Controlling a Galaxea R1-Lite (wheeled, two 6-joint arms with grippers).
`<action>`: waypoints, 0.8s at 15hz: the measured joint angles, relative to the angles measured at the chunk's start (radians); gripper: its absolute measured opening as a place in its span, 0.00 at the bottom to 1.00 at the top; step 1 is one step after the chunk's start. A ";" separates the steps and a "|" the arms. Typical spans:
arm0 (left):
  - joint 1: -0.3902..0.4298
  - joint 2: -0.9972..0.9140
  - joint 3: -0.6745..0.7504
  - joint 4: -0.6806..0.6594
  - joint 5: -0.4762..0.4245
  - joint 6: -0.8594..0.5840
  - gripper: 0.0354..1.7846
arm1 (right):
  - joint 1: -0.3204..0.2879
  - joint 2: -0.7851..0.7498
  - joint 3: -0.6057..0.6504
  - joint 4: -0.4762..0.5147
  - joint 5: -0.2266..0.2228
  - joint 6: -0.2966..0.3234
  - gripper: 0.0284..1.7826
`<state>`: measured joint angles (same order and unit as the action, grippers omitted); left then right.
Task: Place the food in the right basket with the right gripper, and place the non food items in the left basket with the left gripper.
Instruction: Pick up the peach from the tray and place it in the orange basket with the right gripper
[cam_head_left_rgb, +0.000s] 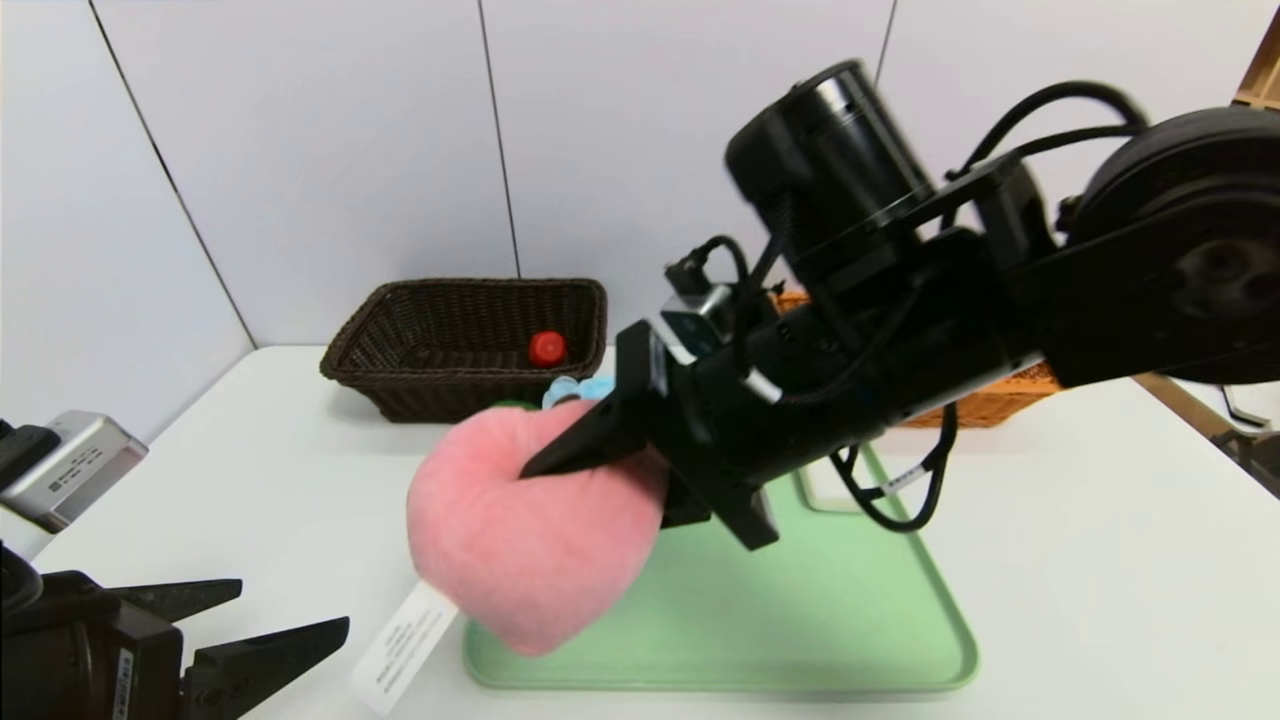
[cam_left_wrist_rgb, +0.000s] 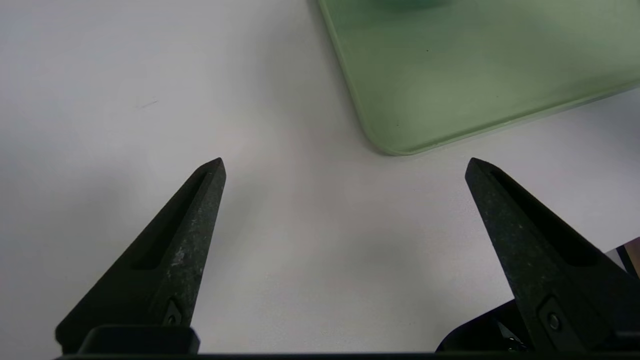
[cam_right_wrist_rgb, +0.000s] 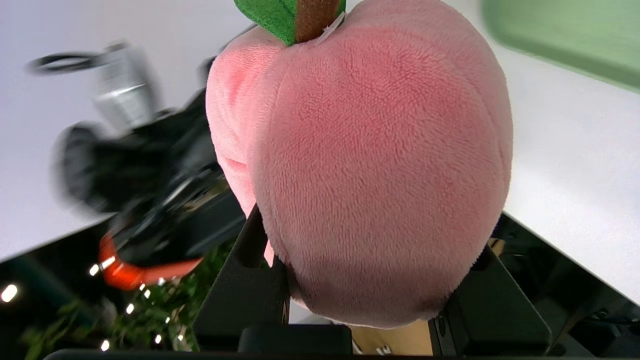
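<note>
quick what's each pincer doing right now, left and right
Left pincer: open, holding nothing, above the white table.
Right pincer: shut on the pink plush peach, lifted over the green tray.

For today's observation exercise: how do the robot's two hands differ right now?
The right hand is shut on the pink plush peach, raised above the green tray; the left hand is open and holds nothing. The right hand reaches across the middle of the table, while the left hand sits low at the table's near left corner. Both are black, pointed two-finger claws.
</note>
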<state>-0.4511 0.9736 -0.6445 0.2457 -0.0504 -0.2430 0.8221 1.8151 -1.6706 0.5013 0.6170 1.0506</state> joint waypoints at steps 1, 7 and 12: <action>0.000 0.000 0.000 0.000 0.000 0.000 0.94 | -0.031 -0.036 0.002 -0.027 0.028 -0.029 0.39; 0.000 0.003 -0.008 -0.017 0.002 -0.004 0.94 | -0.347 -0.157 0.016 -0.100 -0.064 -0.449 0.39; 0.000 0.018 -0.010 -0.044 0.001 -0.003 0.94 | -0.590 -0.086 0.026 -0.145 -0.222 -0.709 0.39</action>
<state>-0.4513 0.9919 -0.6547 0.2015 -0.0496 -0.2457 0.2321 1.7289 -1.6451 0.3564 0.3953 0.3419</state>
